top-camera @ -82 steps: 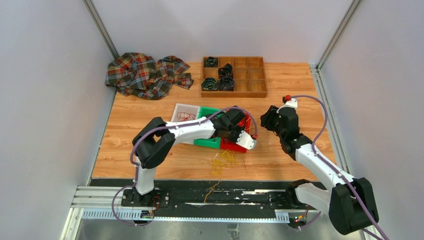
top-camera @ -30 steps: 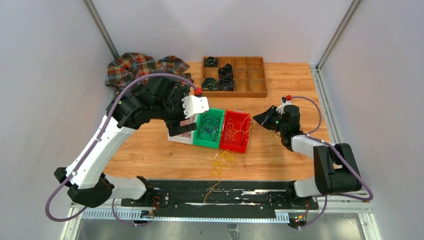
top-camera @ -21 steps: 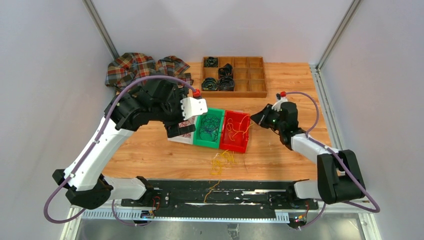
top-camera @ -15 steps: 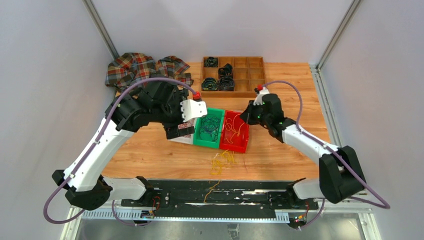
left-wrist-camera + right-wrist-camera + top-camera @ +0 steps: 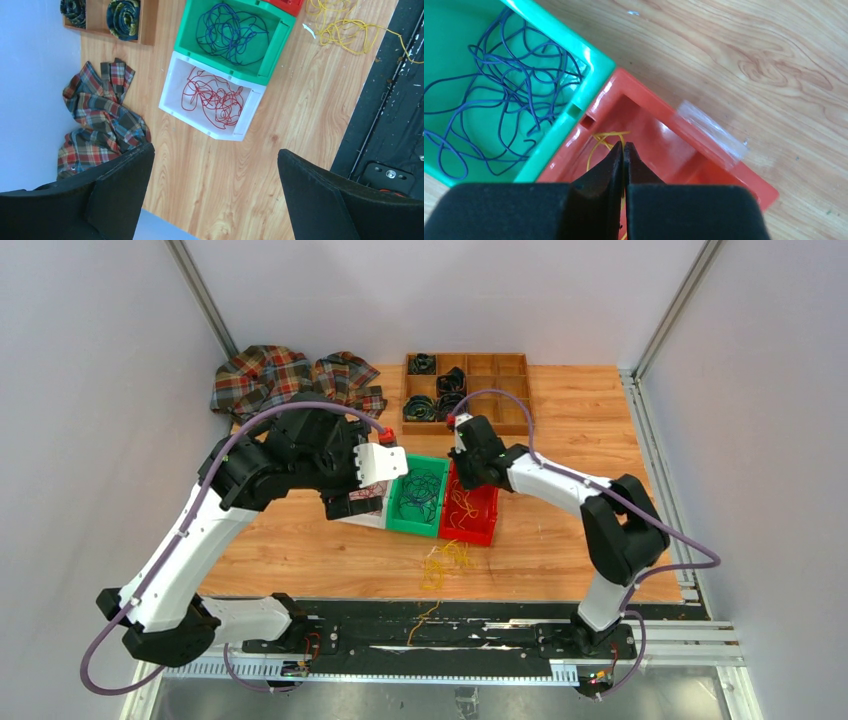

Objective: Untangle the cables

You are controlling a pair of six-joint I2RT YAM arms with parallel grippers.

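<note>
Red cables (image 5: 212,97) lie tangled in a white bin (image 5: 175,107). Dark blue cables (image 5: 232,32) fill the green bin (image 5: 402,521) beside it. A few yellow cables (image 5: 599,145) lie in the red bin (image 5: 704,160), and more yellow cables (image 5: 445,560) sit in a loose pile on the table in front of the bins. My left gripper (image 5: 214,152) hangs high over the wood, to the near left of the white bin, open wide and holding nothing. My right gripper (image 5: 624,146) is shut, with its tips over the far-left corner of the red bin; a yellow strand shows beneath them.
A plaid cloth (image 5: 285,385) is bunched at the far left. A wooden compartment tray (image 5: 500,390) with black coiled bands stands at the back. A black rail (image 5: 520,625) runs along the near edge, with one yellow strand (image 5: 425,618) trailing onto it. Grey walls close in both sides.
My right arm swung left from the right side of the table to above the red bin, closing its jaws early in that move. The left arm rose high, moved left and opened its jaws.
</note>
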